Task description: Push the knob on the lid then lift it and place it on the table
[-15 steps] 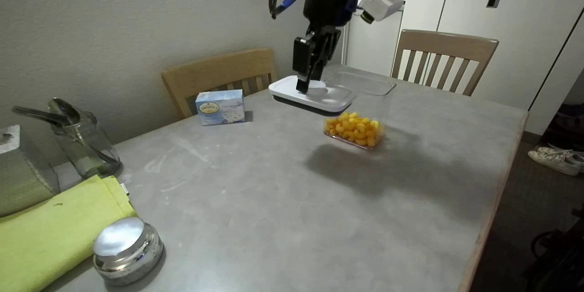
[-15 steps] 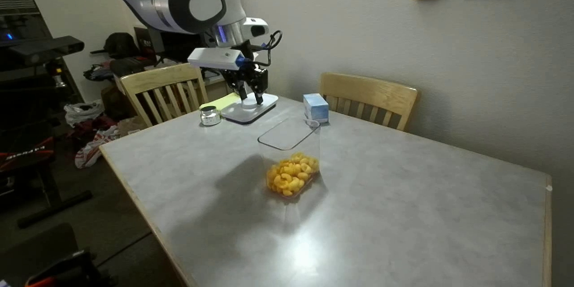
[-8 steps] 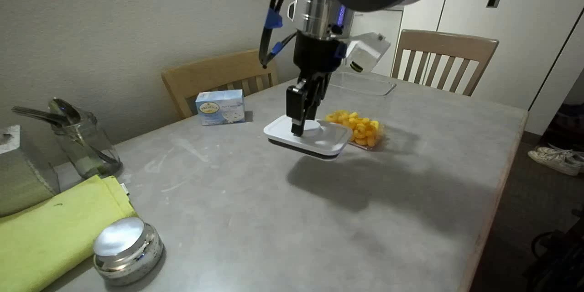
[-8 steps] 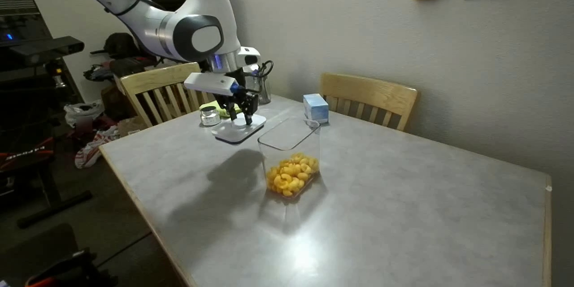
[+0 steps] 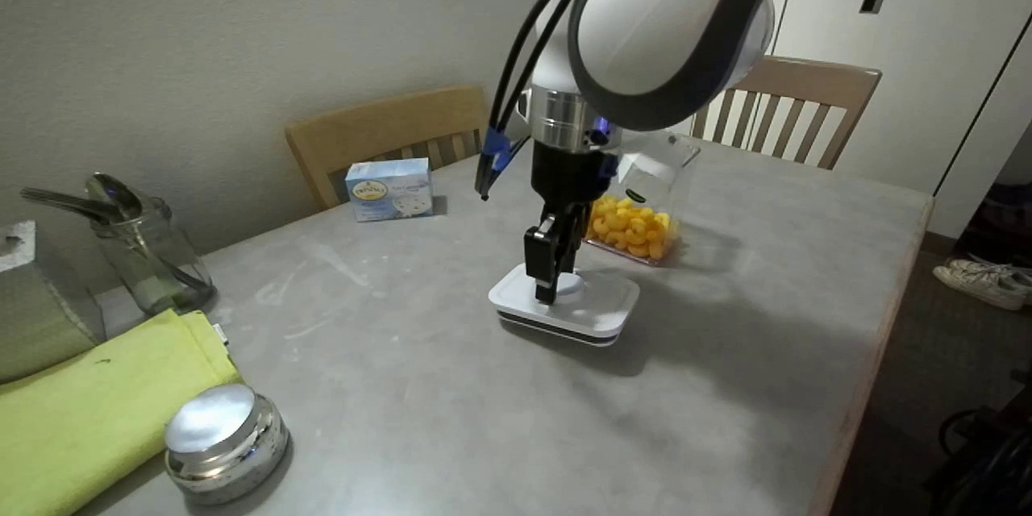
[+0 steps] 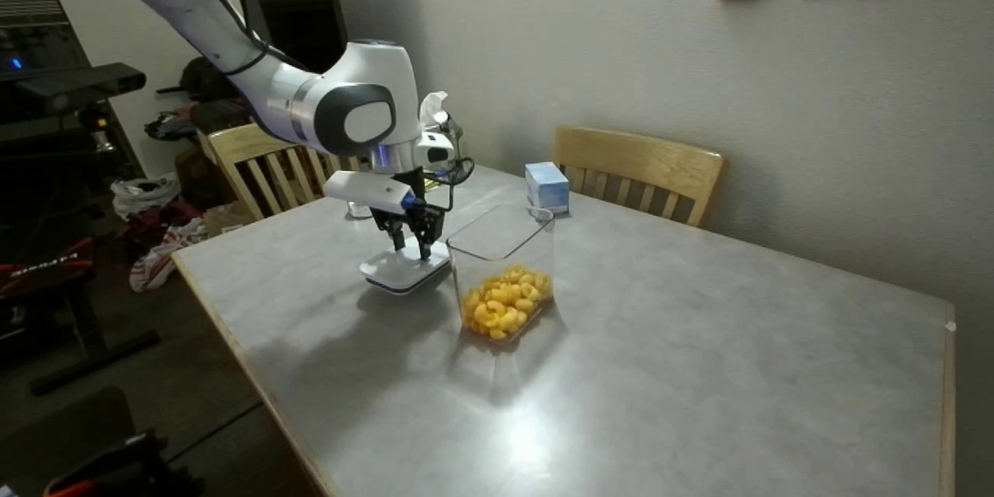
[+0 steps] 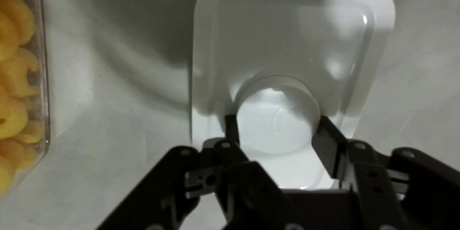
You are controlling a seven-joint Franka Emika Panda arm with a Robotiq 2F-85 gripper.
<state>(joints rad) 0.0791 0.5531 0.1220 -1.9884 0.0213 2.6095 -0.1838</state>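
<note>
Knob (image 7: 278, 125), round, white: pinched at both sides by the hand (image 6: 411, 250). Lid (image 7: 284, 43), white, rounded-rectangular: directly beneath the hand, close over or on the tabletop (image 5: 435, 411); which, cannot be told. Container (image 6: 495, 258), clear, open-topped, upright: near the hand, partly filled with yellow curled pieces (image 6: 501, 307). Glass jar (image 5: 153, 270), holding metal utensils (image 5: 114, 195): well apart from the hand. Silver jar (image 5: 226, 447) and blue-white carton (image 5: 391, 192), contents hidden: likewise.

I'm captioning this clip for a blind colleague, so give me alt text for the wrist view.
Two black robot fingers reaching in from the bottom edge grip the round white knob on a white, rounded-rectangular lid. Beneath is a pale grey table; at the left edge, part of a clear container shows curved yellow pieces inside.
</note>
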